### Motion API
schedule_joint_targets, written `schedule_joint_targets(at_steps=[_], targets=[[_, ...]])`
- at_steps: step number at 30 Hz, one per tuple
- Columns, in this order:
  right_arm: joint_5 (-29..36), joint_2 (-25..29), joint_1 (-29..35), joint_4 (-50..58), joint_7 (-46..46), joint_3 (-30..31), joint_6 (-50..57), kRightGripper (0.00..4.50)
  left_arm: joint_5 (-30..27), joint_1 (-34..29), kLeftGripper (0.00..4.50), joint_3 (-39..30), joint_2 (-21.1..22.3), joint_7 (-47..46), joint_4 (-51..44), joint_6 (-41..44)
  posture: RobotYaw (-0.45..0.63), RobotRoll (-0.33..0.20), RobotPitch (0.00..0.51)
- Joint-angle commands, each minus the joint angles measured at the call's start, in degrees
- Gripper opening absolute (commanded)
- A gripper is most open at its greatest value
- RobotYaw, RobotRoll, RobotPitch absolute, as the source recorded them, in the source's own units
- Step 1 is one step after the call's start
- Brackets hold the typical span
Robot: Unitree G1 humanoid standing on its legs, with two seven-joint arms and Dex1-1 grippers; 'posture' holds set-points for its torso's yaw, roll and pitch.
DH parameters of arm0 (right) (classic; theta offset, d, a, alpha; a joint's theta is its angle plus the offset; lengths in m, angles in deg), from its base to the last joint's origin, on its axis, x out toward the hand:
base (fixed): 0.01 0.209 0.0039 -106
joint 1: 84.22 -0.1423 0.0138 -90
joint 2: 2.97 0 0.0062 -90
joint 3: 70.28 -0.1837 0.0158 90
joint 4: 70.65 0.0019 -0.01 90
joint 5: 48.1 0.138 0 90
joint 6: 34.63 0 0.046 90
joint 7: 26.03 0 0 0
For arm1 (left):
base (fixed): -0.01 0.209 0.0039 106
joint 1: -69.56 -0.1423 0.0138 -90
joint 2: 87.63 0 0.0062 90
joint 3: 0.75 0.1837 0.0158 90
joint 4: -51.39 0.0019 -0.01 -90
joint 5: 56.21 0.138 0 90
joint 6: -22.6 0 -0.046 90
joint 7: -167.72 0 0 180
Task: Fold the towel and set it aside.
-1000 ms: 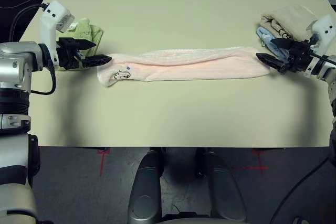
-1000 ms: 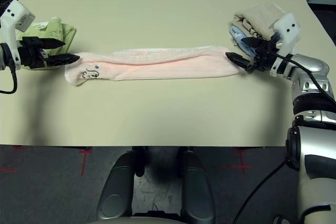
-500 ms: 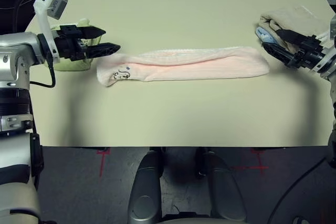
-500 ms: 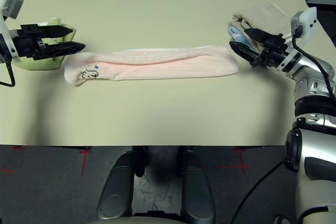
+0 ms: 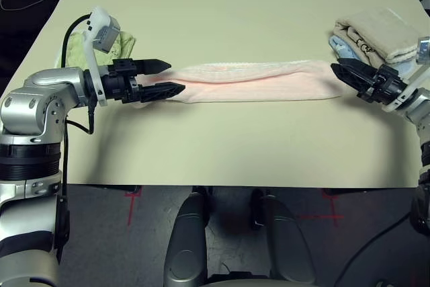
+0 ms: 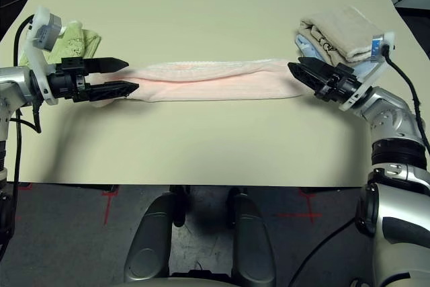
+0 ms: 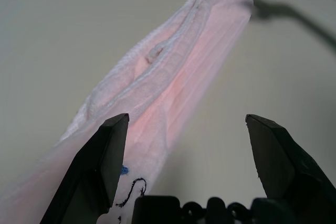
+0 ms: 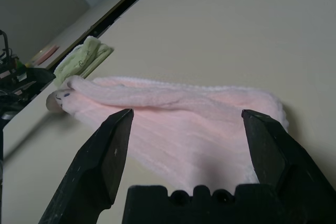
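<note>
I'm seeing both claws gaping empty, left claw (image 5: 169, 77) and right claw (image 5: 338, 72) flanking the towel (image 5: 259, 80) mid-frame on the counter (image 5: 222, 142).

no text, label, brand or number can be read anywhere

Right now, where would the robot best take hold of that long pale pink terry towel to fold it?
Probably at its two short ends. The pale pink terry towel lies flat as a long band across the table, so the open left end effector can come in from the embroidered end and the open right end effector from the opposite end, each pinching an end.
</note>
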Motion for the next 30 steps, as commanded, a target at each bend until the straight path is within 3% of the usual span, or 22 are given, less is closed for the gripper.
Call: schedule_joint_targets(at_steps=[1, 6, 14, 25, 30], targets=[[1.45, 1.68, 2.95, 3.16, -1.12, -1.34, 4.2, 4.47, 2.89, 0.05, 4.5, 1.34, -1.1, -1.4, 2.89, -5.19, 0.05, 0.0, 0.275], [3.31, 2.34, 6.94, 6.62, -3.13, -3.06, 8.58, 4.47, 6.1, -0.92, 4.5, 1.07, -5.71, -7.12, 4.49, -12.99, 0.05, 0.0, 0.278], [6.78, 1.08, 12.58, 11.72, -8.92, -7.22, 13.05, 4.47, 7.61, -3.61, 4.5, 1.32, -10.99, -11.46, 5.1, -18.73, 0.05, 0.0, 0.278], [13.04, 1.19, 16.69, 16.54, -16.15, -10.43, 25.42, 4.47, 9.4, -3.84, 4.5, 3.57, -10.78, -6.71, 7.73, -25.36, 0.04, 0.0, 0.282], [14.77, -2.87, 15.22, 18.3, -23.34, -10.74, 29.09, 4.47, 11.1, -2.62, 4.5, 4.5, -10.12, -4.43, 10.63, -29.65, 0.04, 0.0, 0.284]])
